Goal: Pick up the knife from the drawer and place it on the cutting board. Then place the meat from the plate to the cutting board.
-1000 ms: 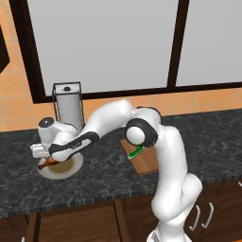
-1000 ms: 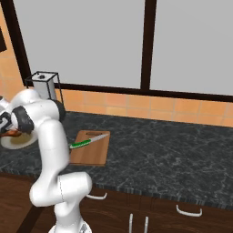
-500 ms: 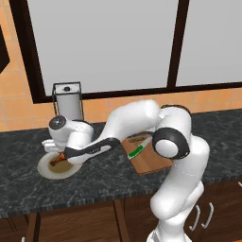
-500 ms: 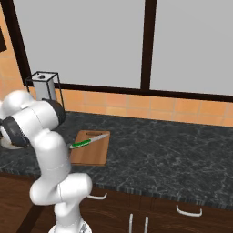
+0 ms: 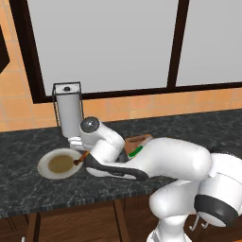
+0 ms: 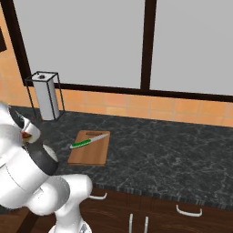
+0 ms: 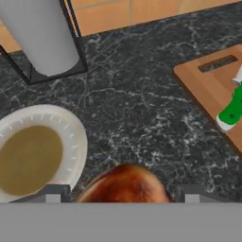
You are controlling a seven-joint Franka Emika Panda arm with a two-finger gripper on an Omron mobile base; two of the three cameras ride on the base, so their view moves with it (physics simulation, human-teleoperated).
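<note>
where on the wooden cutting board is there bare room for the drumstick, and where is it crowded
The light-brown wooden cutting board is bare across its near half, between the green-handled knife and the counter's front edge. Its far end is crowded: the knife lies diagonally there, near the slot handle. Dark counter between the board and the round cream plate is also free.

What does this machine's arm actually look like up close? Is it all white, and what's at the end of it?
The arm is made of thick, rounded, glossy white segments joined by dark grey to black joint rings, one large at the lower right. No loose cables or markings show. At its end sits a small gripper with two short dark grey, blocky fingers.
</note>
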